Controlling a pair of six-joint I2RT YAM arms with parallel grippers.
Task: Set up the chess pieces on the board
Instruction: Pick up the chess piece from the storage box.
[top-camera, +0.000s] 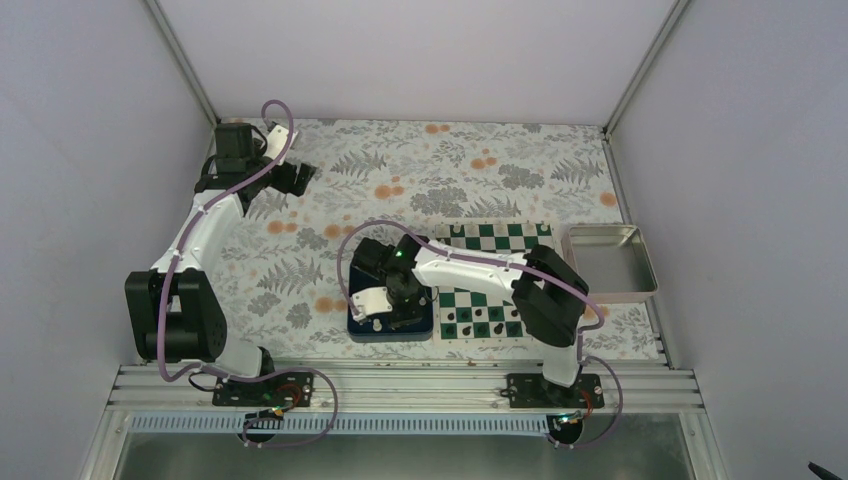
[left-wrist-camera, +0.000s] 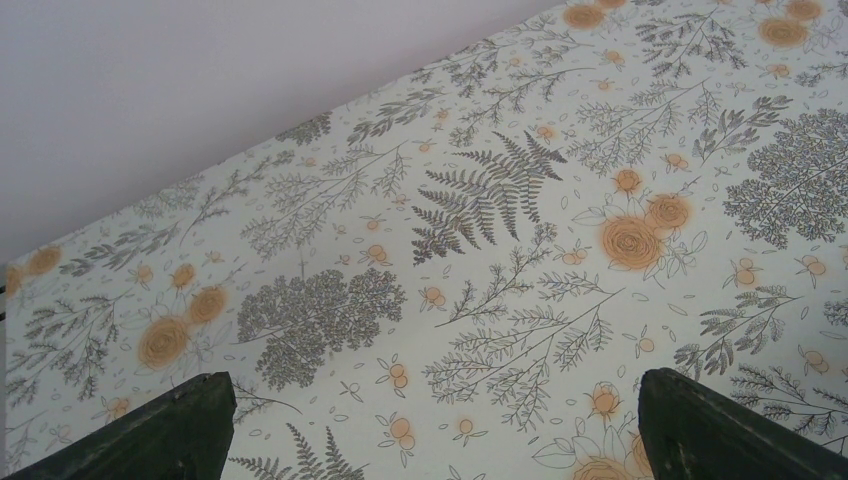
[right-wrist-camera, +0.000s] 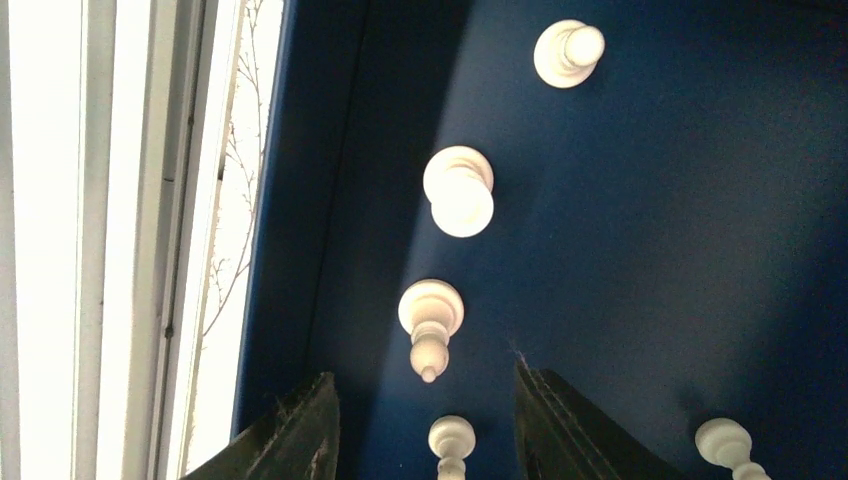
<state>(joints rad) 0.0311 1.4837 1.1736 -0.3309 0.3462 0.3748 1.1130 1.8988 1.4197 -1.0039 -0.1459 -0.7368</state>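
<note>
Several white chess pieces stand on the dark blue tray: one at the far end, one in the middle, a bishop-like one just ahead of the fingertips, and one off to the right. My right gripper hangs low over the tray, jaws open, and a small white piece stands in the gap, touching neither finger. The green and white board lies right of the tray, partly under the right arm. My left gripper is open and empty over the floral cloth.
Small black pieces line the board's near row. A shiny metal tray sits right of the board. The blue tray's near wall and the table's rail run close beside my right gripper. The left arm reaches to the far left.
</note>
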